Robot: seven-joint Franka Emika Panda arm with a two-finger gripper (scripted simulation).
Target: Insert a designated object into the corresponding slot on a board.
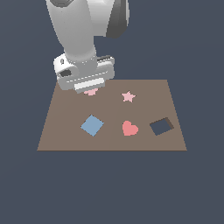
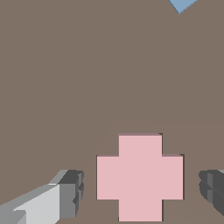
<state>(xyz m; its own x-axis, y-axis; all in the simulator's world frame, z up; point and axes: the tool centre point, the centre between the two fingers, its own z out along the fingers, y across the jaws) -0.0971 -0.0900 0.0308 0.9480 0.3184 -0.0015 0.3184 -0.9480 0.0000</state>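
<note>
Exterior view: dark blue-grey void around a flat brown board (image 1: 112, 114). Claw (image 1: 90, 87) low over the far part of the board, hiding all but a sliver of a pink cross (image 1: 91, 92) directly beneath it. Away from the claw, nearer the camera: blue square (image 1: 92, 125) on the board, red heart (image 1: 129, 128) beside it, and a dark square slot (image 1: 161, 126) farthest off toward the exterior view's right, open and unfilled. Pink star (image 1: 127, 96) level with the claw, off toward the same side. Wrist view: brown board surface filling the picture; fingers apart, one finger (image 2: 70, 192) and its partner (image 2: 213, 192) flanking the pink cross (image 2: 140, 177) without touching it; a corner of the blue square (image 2: 181, 4) at the picture's edge, well apart from the claw. Step in hand, as judged: straddling the cross, grasp not closed. Only visible slot square, so the blue square is the likelier match; designated piece not settled by these views. Next move, if the cross is meant: lowering further, closing evenly on opposite arms, lifting clear.
</note>
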